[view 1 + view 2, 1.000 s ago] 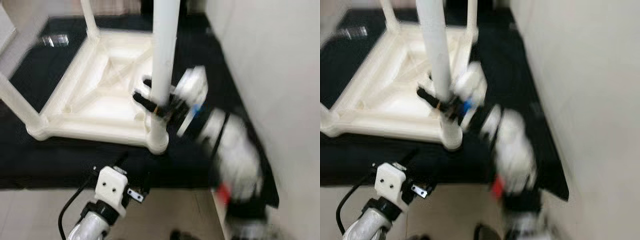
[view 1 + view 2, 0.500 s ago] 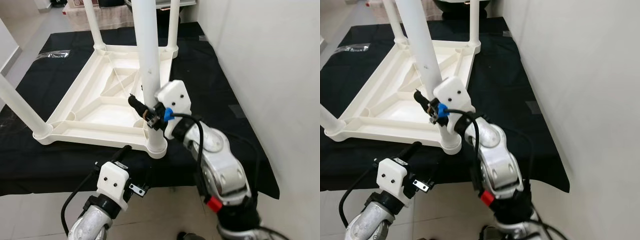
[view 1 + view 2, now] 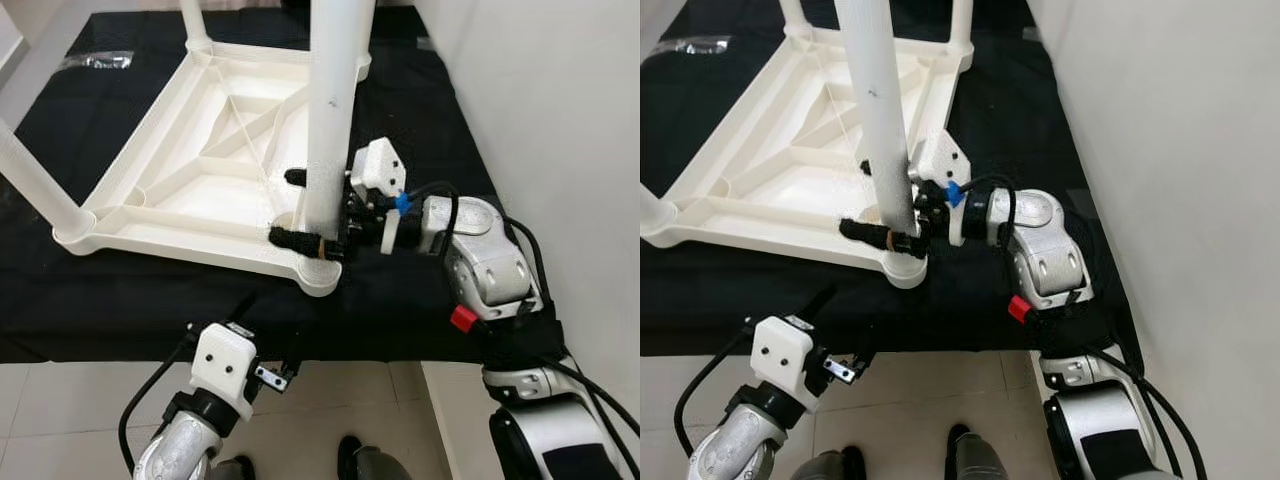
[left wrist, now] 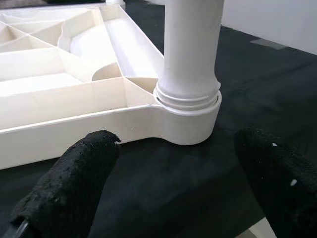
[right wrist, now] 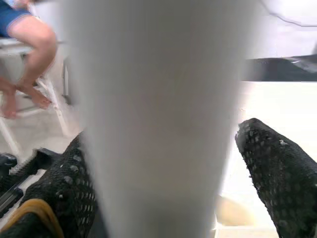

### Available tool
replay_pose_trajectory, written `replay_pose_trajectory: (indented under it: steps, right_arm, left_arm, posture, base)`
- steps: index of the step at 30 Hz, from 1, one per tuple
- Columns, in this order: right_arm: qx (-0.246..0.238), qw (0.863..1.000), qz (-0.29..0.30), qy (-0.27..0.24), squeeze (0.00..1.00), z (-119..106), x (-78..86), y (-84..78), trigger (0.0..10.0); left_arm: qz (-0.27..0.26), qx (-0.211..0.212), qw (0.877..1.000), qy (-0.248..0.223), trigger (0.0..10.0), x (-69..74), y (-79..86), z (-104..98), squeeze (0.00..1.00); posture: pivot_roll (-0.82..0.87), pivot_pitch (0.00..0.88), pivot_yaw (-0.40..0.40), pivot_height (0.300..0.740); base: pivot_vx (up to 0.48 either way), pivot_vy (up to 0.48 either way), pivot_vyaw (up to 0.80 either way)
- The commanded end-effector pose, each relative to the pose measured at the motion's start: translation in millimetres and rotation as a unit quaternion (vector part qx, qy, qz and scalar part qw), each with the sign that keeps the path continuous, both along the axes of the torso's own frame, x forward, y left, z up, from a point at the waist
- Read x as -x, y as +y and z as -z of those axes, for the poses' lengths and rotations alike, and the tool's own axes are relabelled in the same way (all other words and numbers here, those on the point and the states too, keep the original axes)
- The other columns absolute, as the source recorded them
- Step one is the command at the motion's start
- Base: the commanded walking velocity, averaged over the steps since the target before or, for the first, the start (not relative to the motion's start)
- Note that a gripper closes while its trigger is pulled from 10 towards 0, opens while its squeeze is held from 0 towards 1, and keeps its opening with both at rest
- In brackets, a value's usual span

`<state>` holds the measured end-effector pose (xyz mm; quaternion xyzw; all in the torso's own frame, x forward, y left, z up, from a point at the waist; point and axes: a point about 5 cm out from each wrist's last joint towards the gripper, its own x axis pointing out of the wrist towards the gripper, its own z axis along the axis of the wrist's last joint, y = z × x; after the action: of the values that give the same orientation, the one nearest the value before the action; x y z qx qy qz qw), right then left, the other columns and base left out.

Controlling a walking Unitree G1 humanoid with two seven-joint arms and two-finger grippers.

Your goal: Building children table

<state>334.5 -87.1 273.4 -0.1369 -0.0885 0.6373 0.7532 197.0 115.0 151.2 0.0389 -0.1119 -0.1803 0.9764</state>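
Lower on the near leg point(image 3: 335, 120) than a moment ago, the right gripper point(image 3: 312, 210) now has its fingers around the upright post just above its corner socket in the upturned table top point(image 3: 190, 190), while the left gripper point(image 4: 163, 193) waits open below.

An indoor room of a home is suggested. A pale tiled floor point(image 3: 90, 400) is seen, with a black cloth point(image 3: 420, 120) spread over a raised table standing on it beside a plain white wall point(image 3: 560, 110). On the cloth an upturned white plastic children's table point(image 3: 200, 180) is laid, legs pointing up. In the right wrist view a seated person's bare legs point(image 5: 29, 54) are made out on a white chair, in the background.
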Motion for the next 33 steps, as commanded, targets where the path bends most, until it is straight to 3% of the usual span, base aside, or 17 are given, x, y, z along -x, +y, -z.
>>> replay_pose_trajectory:
  steps: [1,6,7,8,9,12,18,25,27,28,30,31,32,33]
  right_arm:
    - [-0.007,0.999,-0.038,-0.009,0.0,-7.5,-0.6,1.7,10.0]
    - [-0.03,0.995,-0.099,-0.01,0.0,-28.3,-11.7,4.9,10.0]
    - [-0.038,0.992,-0.119,-0.009,0.0,-34.3,-14.1,4.4,7.4]
    - [-0.038,0.992,-0.119,-0.009,0.0,-34.3,-14.1,4.4,7.4]
    - [-0.044,0.989,-0.139,-0.005,0.0,-39.5,-15.0,2.9,0.0]
    - [-0.038,0.983,-0.181,0.0,0.0,-46.7,-14.2,-2.0,0.0]
    - [-0.039,0.977,-0.208,0.002,0.0,-58.5,-9.3,-6.0,0.0]
    - [-0.023,0.98,-0.195,-0.024,0.0,-47.5,-7.8,-3.6,0.0]
    - [-0.033,0.998,-0.046,-0.019,0.0,-21.4,-13.8,-0.6,0.0]
    - [-0.038,0.994,0.096,0.019,0.0,1.6,-16.7,-2.1,0.0]
    - [-0.027,0.96,0.272,0.055,0.0,28.7,-14.5,-11.8,0.0]
    - [-0.027,0.96,0.272,0.055,0.0,28.7,-14.5,-11.8,0.0]
    - [-0.005,0.915,0.401,0.048,0.0,46.8,-5.1,-22.4,0.0]
    - [0.0,0.901,0.428,0.067,0.0,66.7,22.7,-13.0,0.0]
  left_arm:
    - [0.004,-0.001,1.0,0.012,10.0,4.7,-2.4,3.2,0.0]
    - [0.001,-0.003,1.0,0.013,10.0,9.0,-3.0,1.8,0.0]
    - [0.001,-0.003,1.0,0.013,10.0,9.7,-3.0,1.7,0.0]
    - [0.001,-0.003,1.0,0.013,10.0,9.7,-3.0,1.7,0.0]
    - [0.002,-0.003,1.0,0.014,10.0,10.4,-3.0,1.5,0.0]
    - [0.003,-0.003,1.0,0.015,10.0,11.8,-3.1,1.2,0.0]
    - [0.003,-0.003,1.0,0.016,10.0,12.8,-2.2,0.6,0.0]
    - [0.001,-0.005,1.0,0.018,10.0,14.0,-2.1,1.4,0.0]
    - [-0.001,-0.006,1.0,0.019,10.0,15.8,-2.7,2.4,0.0]
    - [-0.005,-0.006,1.0,0.02,10.0,17.3,-2.0,2.9,0.0]
    - [-0.01,-0.007,1.0,0.021,10.0,19.0,-0.8,3.3,0.0]
    - [-0.01,-0.007,1.0,0.021,10.0,19.0,-0.8,3.3,0.0]
    - [-0.013,-0.008,1.0,0.022,10.0,20.0,1.6,3.3,0.0]
    - [-0.013,-0.009,1.0,0.023,10.0,18.9,4.6,3.2,0.0]
  posture:
    - [0.1,0.289,-0.049,0.74]
    - [0.12,0.3,-0.05,0.74]
    - [0.12,0.3,-0.05,0.74]
    - [0.12,0.3,-0.05,0.74]
    - [0.12,0.303,-0.05,0.74]
    - [0.13,0.305,-0.05,0.74]
    - [0.13,0.31,-0.047,0.74]
    - [0.12,0.302,-0.067,0.74]
    - [0.12,0.3,-0.08,0.74]
    - [0.12,0.301,-0.083,0.74]
    - [0.12,0.301,-0.083,0.74]
    - [0.12,0.301,-0.083,0.74]
    - [0.09,0.301,-0.068,0.74]
    - [0.05,0.314,-0.027,0.74]
  base:
    - [0.0,0.0,0.0]
    - [0.0,0.0,0.0]
    - [0.0,0.0,0.0]
    - [0.0,0.0,0.0]
    - [0.0,0.0,0.0]
    - [0.0,0.0,0.0]
    - [0.0,0.0,0.0]
    - [0.0,0.0,0.0]
    - [0.0,0.0,0.0]
    - [0.0,0.0,0.0]
    - [0.0,0.0,0.0]
    - [0.0,0.0,0.0]
    - [0.0,0.0,0.0]
    - [0.0,0.0,0.0]
